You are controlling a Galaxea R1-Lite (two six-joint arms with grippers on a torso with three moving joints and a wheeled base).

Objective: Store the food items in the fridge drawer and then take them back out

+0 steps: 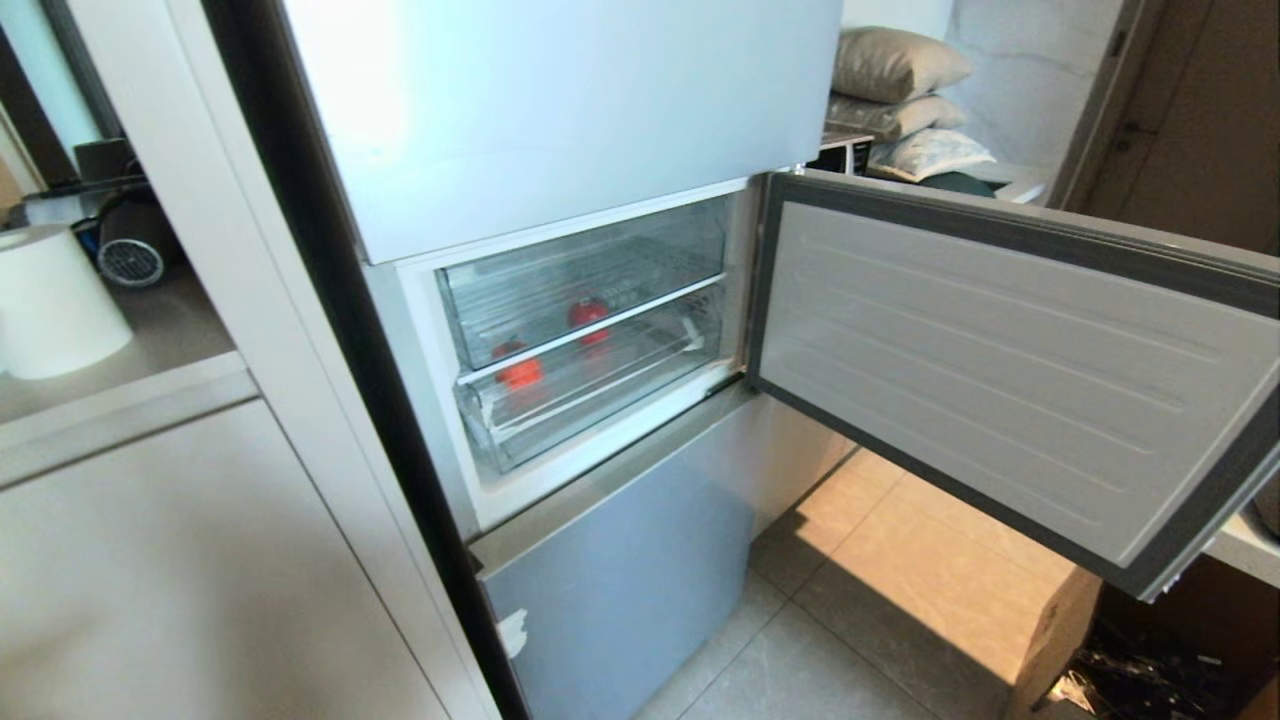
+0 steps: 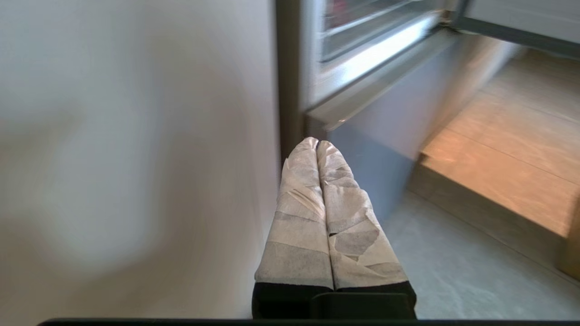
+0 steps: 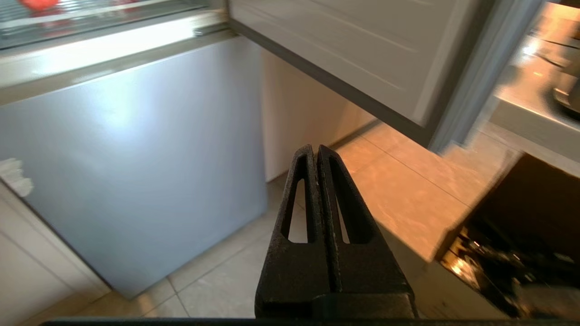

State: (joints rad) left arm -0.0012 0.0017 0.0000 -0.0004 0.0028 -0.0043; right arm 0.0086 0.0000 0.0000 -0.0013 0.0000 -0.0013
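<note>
Both pincers clenched, grasping nothing: left pincer (image 2: pixel 317 144) low by the fridge's bottom corner, right pincer (image 3: pixel 316 148) low before the lower door. Orange-red fruit (image 1: pixel 519 370) and deeper red fruit (image 1: pixel 589 313) sit up and ahead of us behind the clear fridge drawer (image 1: pixel 590 385) fronts; which bin, we can't tell. Risk: shut pincers can't hook the lip; open door (image 1: pixel 1000 370) crowds our right arm
</note>
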